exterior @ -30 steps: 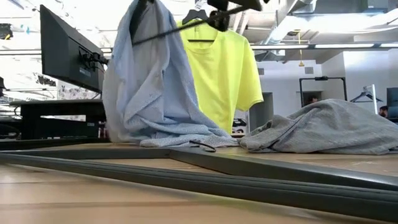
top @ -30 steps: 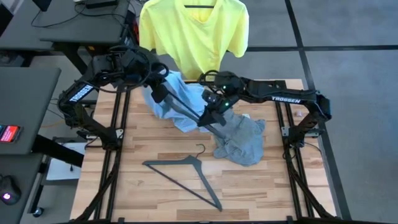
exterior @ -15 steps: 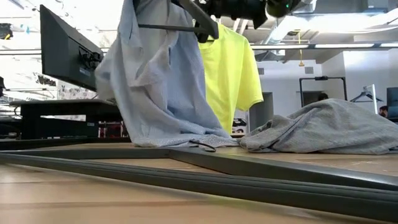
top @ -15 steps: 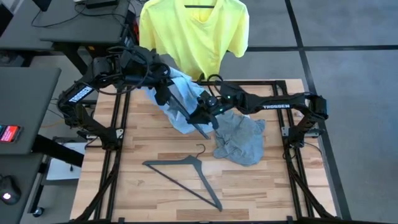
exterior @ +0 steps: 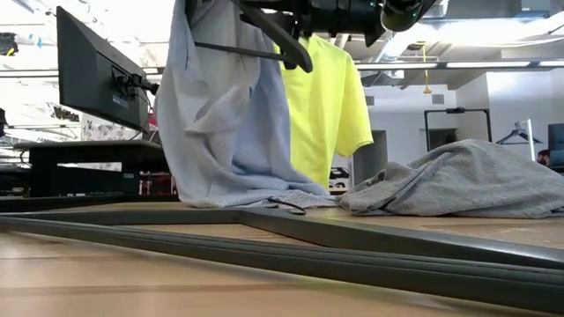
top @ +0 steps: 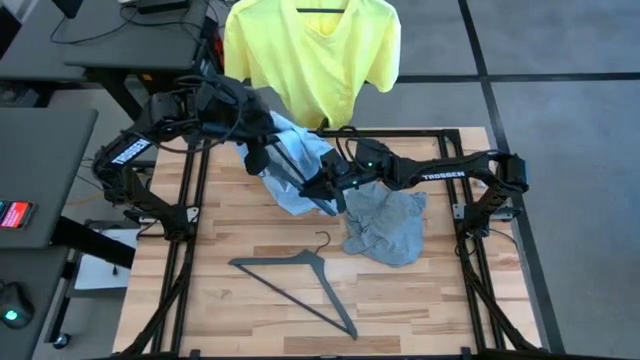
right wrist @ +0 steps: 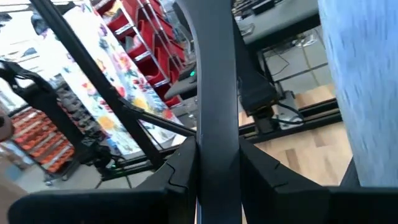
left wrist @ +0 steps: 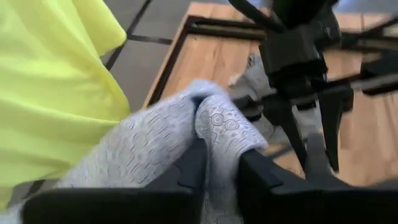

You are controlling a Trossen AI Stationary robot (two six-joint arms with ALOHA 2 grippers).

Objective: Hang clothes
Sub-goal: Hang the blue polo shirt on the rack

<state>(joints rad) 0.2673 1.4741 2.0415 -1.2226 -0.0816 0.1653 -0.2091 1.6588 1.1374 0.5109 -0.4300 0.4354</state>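
The pale blue shirt [top: 297, 160] hangs in the air over the table's far part, and its lower end [exterior: 264, 195] lies on the wood. My left gripper [top: 262, 152] is opening at its upper part. My right gripper [top: 322, 186] is shut on a dark hanger [exterior: 251, 46] that reaches into the shirt, about level. The grey T-shirt [top: 385, 225] lies crumpled on the table to the right. The yellow T-shirt [top: 312, 50] hangs on a hanger beyond the far edge. My left gripper is opening around a bunched fold of the shirt's cloth [left wrist: 219, 127] between its two fingers, several layers thick. It comes slanting down from the far left. The shirt hangs below it, slack, with its hem on the table. My right gripper pinches one flat bar of the hanger [right wrist: 216, 118] between its two fingers, which lie across the bar. It comes about level from the table's right side. The hanger is lifted clear of the table, and its other end is inside the shirt.
A second dark hanger [top: 295, 280] lies flat on the near middle of the table. A black frame [top: 400, 133] runs around the table top. Desks and a monitor [exterior: 97, 75] stand to the left, beyond the table.
My right gripper has sunk and tipped until it points about level, shifting a little toward the far left. The hanger has swung from slanting upward to about level inside the shirt. The shirt's hanging cloth has spread and drifted slightly right, its hem staying on the table.
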